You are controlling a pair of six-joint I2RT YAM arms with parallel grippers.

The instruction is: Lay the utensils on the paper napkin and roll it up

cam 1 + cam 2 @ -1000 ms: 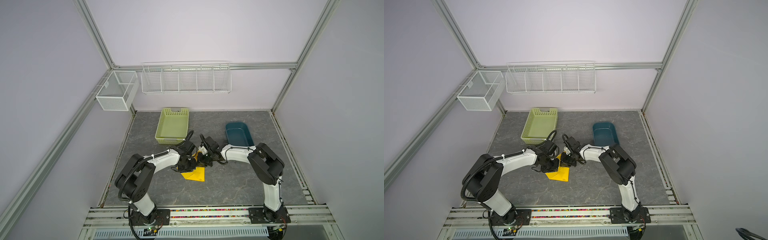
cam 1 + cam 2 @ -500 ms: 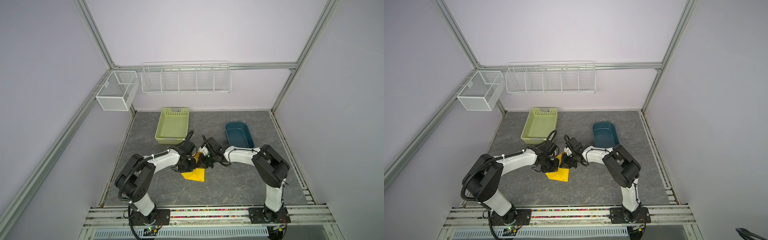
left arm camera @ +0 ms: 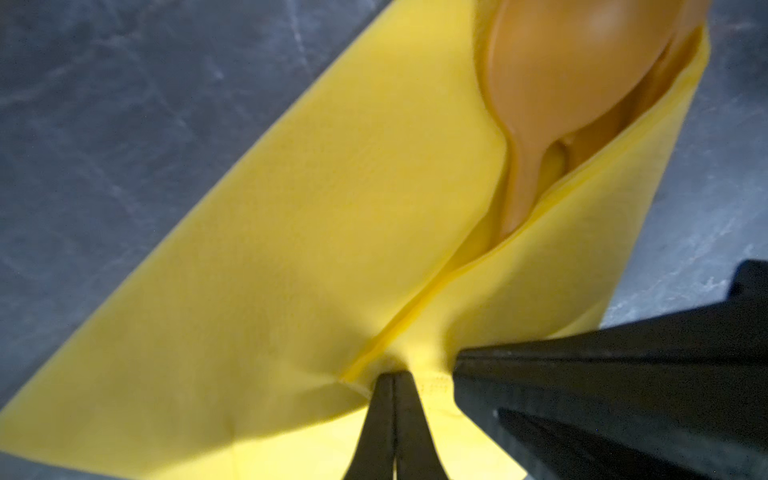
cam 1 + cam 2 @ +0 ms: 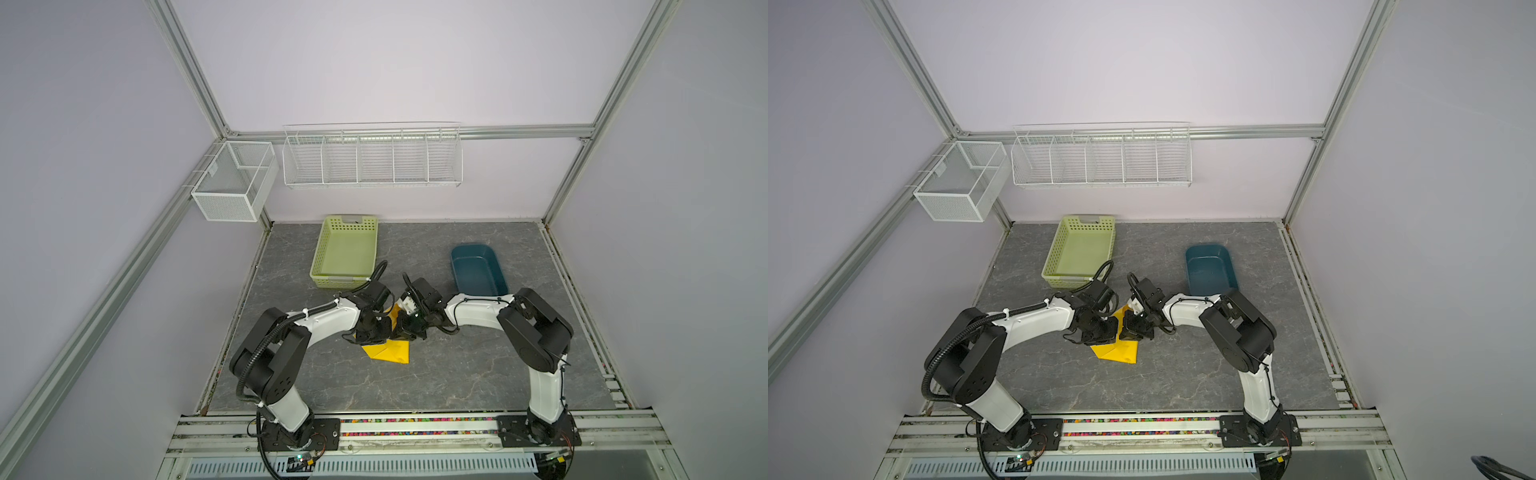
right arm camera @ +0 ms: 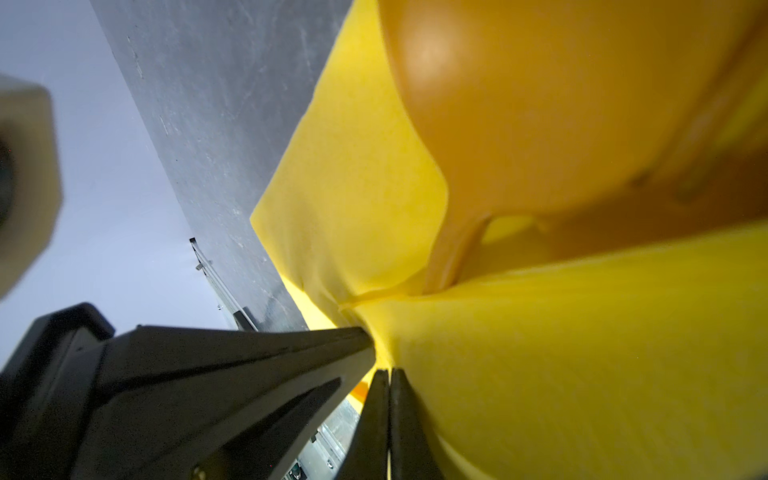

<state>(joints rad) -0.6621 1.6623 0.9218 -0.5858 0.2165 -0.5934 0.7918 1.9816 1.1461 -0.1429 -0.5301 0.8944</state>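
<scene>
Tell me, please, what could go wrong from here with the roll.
1. The left gripper and right gripper both pinch the thin napkin close together; pulling apart could tear it.
2. The spoon pokes out of the open fold and might slide out during rolling.

Standing at the front rail, I take the middle of the grey stone-patterned table [image 4: 457, 374] as the dial's centre. The green perforated plastic basket [image 4: 345, 253] sits at eleven o'clock and the blue oval plastic tub [image 4: 478, 270] at one o'clock, well apart. The yellow paper napkin [image 4: 390, 352] lies near centre, a little toward six, folded over the orange-brown plastic spoon [image 3: 540, 83]. The left gripper [image 3: 392, 382] and right gripper [image 5: 390, 376] sit side by side over the napkin's middle, each clamped on its fold. The white wire shelf [image 4: 372, 156] hangs on the wall behind, with the white mesh box [image 4: 232, 180] at ten o'clock.
</scene>
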